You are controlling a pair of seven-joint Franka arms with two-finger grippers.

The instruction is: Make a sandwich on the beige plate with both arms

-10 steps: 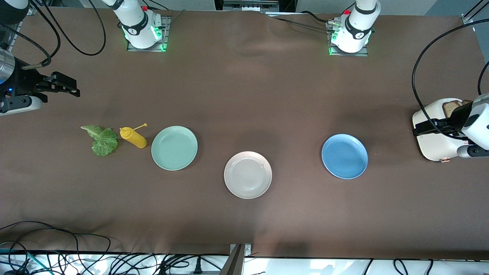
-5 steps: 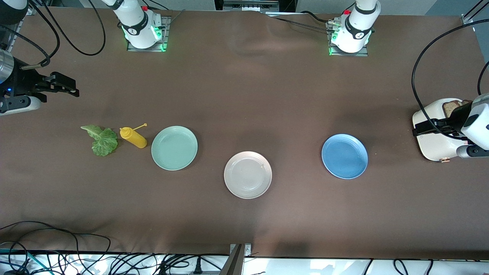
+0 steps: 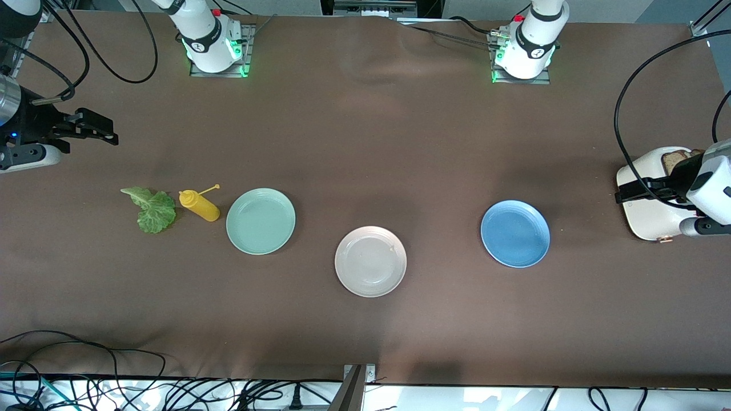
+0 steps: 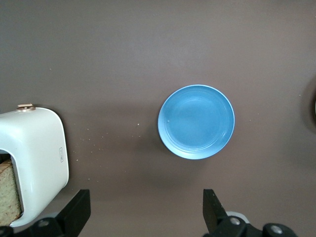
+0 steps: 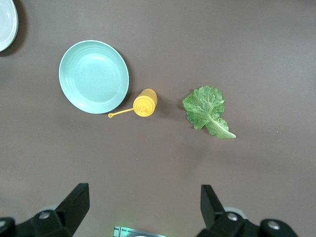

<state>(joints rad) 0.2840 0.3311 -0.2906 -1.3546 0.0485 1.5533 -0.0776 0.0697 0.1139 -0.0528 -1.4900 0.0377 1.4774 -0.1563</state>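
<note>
With the beige plate (image 3: 370, 261) bare at mid-bench, the bread (image 3: 674, 160) in the toaster (image 3: 645, 220) is found off to one side of the left gripper (image 3: 631, 193), the lettuce leaf (image 3: 153, 210) nearer the right gripper (image 3: 97, 128); both jaws are spread.

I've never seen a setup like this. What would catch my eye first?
Three plates in a row on the brown table: mint green plate, beige plate nearest the front camera, blue plate. A lettuce leaf and yellow squeeze bottle lie beside the mint one. A white toaster holding bread sits at the left arm's end.
</note>
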